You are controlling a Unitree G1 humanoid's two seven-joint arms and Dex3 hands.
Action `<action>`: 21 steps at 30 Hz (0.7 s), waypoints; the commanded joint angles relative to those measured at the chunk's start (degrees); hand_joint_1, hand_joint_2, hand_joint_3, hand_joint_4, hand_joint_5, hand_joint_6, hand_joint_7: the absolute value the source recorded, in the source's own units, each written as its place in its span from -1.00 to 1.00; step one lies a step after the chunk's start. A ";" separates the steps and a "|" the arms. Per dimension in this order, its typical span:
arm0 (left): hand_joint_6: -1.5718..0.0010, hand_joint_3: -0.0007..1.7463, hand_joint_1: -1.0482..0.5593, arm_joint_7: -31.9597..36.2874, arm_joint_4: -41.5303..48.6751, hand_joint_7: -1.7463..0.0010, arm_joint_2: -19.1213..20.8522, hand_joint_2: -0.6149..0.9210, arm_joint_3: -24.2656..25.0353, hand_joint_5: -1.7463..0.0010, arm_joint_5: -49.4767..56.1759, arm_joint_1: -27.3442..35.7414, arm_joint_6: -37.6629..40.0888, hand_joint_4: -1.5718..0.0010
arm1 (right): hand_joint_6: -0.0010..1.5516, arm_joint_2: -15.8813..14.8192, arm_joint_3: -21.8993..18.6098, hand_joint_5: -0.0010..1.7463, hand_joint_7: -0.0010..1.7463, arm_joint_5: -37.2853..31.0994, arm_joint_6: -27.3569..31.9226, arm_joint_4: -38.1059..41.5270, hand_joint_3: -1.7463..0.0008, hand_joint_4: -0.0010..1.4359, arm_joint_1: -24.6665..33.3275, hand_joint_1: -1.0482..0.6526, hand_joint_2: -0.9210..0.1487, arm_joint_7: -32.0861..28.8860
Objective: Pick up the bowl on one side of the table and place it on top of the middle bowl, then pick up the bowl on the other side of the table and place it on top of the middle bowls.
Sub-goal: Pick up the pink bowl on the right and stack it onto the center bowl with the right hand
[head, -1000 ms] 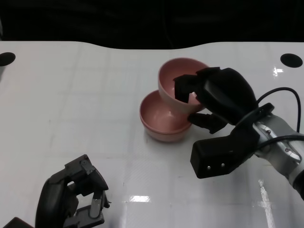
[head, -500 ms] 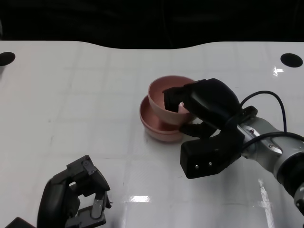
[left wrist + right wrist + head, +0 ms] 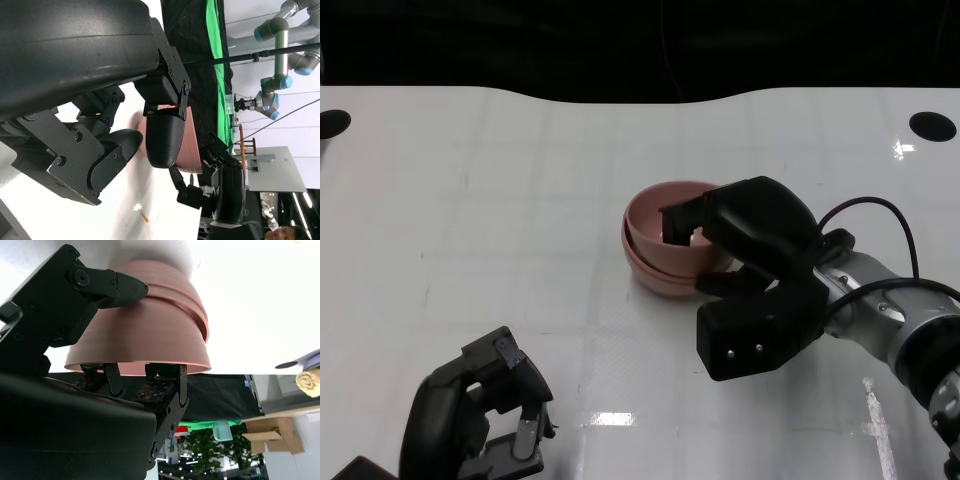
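While the glossy white table (image 3: 500,200) is seen from above in the head view, the right hand (image 3: 745,225) is shown clamped on the rim of a smooth pink bowl (image 3: 665,225), which is nested in a second pink bowl (image 3: 660,280) lying directly beneath it. Fingers (image 3: 682,218) are hooked over the near rim into the upper bowl's hollow, and the thumb is pressed against its outer wall below them. From the right wrist view, the upper bowl's wall (image 3: 145,335) is seen gripped between the fingertips (image 3: 155,390) inside the rim and a black thumb (image 3: 107,285) outside, with the lower bowl's rim visible as a narrow pink band (image 3: 192,302) just beyond. Both bowls are thus located immediately ahead of the right hand's palm. The left hand (image 3: 480,415) is held low and well apart from the bowls, its fingers curled inward with nothing in them. Pink bowl wall (image 3: 192,145) is glimpsed past those fingers (image 3: 165,135) in the left wrist view.
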 commanded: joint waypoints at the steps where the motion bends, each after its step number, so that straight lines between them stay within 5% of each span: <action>1: 0.00 0.51 0.23 0.52 0.14 -0.82 0.27 0.38 0.14 -1.00 0.16 0.00 -0.04 -0.07 | -0.05 -0.14 1.35 -0.54 -0.81 -0.48 0.72 0.90 0.78 0.02 -1.93 -0.24 -0.94 1.43; 7: 0.00 0.52 0.24 0.78 0.10 -0.82 0.35 0.37 0.20 -1.00 0.83 0.01 -0.53 -0.06 | -0.26 -0.47 2.36 -0.85 -1.00 -0.16 1.10 1.45 0.79 -0.27 -1.87 -0.43 -1.00 2.00; 21: 0.00 0.53 0.24 0.77 0.08 -0.83 0.57 0.36 0.38 -1.00 0.69 -0.16 -0.37 -0.07 | -0.57 -3.17 4.11 -1.00 -1.00 -0.95 3.10 -3.60 0.59 -0.60 -0.22 -0.63 -1.00 2.57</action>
